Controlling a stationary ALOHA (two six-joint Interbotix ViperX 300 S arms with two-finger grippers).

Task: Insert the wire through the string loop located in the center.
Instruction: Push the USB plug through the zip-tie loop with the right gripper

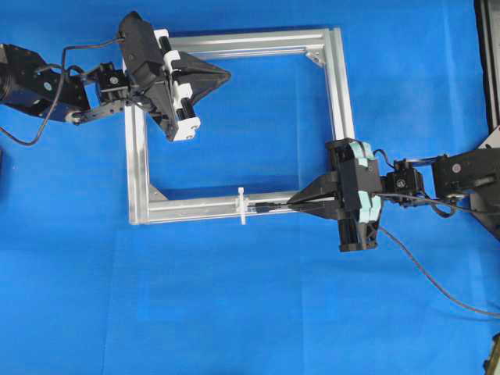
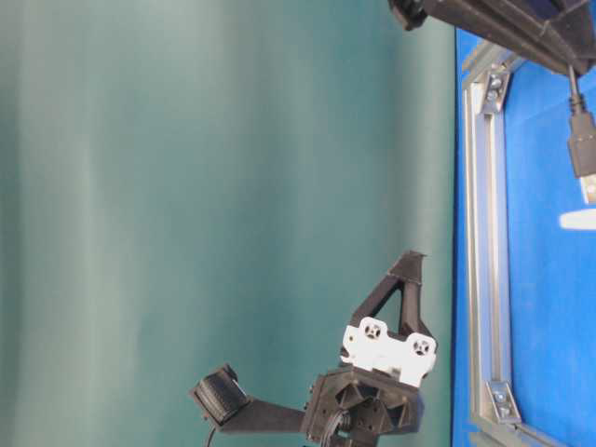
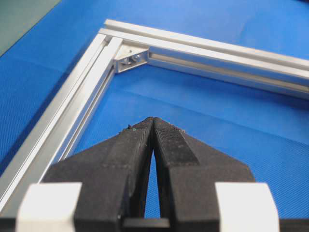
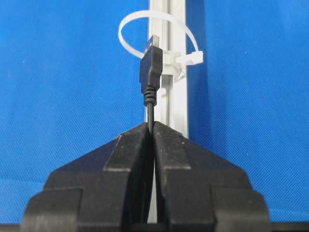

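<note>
The white string loop (image 1: 242, 205) stands on the near bar of the silver frame (image 1: 336, 94). My right gripper (image 1: 291, 203) is shut on the black wire just behind its plug (image 1: 264, 208). The plug points left along the bar, its tip a short way right of the loop. In the right wrist view the gripper (image 4: 151, 126) holds the plug (image 4: 150, 67) in line with the loop (image 4: 192, 58). The wire trails off to the lower right (image 1: 437, 285). My left gripper (image 1: 226, 75) is shut and empty above the frame's far left part, as the left wrist view (image 3: 153, 120) shows.
The frame lies flat on a blue mat (image 1: 234, 297), with corner brackets inside its corners (image 3: 131, 59). The table-level view shows the plug (image 2: 584, 149) against the blue mat inside the frame. A dark object sits at the right edge (image 1: 488, 55).
</note>
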